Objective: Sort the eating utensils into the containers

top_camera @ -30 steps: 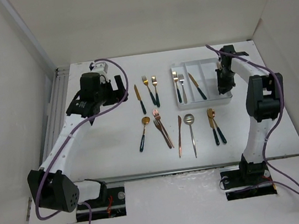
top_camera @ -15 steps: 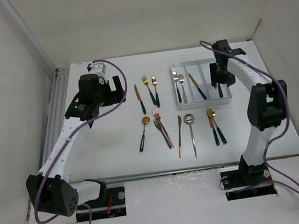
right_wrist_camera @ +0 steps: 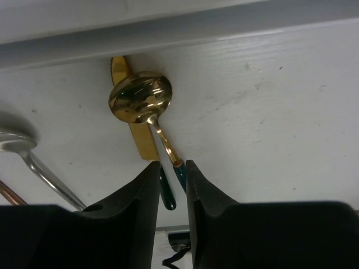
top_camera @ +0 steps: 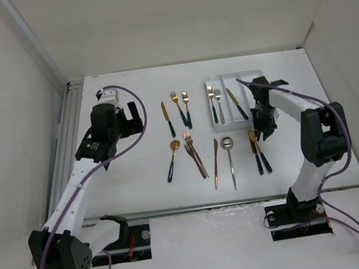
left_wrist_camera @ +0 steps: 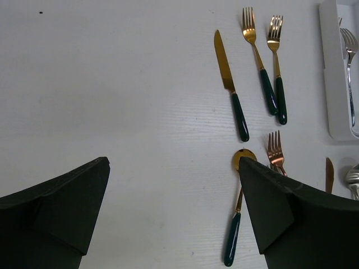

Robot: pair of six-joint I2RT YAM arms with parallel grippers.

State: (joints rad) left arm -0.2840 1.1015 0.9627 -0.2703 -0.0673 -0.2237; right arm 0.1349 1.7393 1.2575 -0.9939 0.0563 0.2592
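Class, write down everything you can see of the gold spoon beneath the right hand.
The gold spoon has a shiny oval bowl, thin gold neck and dark green handle. It lies flat on the white table beside the wall of the tray, its bowl resting across a gold knife blade. The right hand is above the table near its bowl, fingers nearly together; they do not pinch it.

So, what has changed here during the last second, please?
The right tool left the tray and came toward the near edge. Its fingers are now above the table near the bowl of the gold spoon, with a narrow gap, and they do not grip it. The left tool, open, drew back slightly. The loose utensils kept their places.
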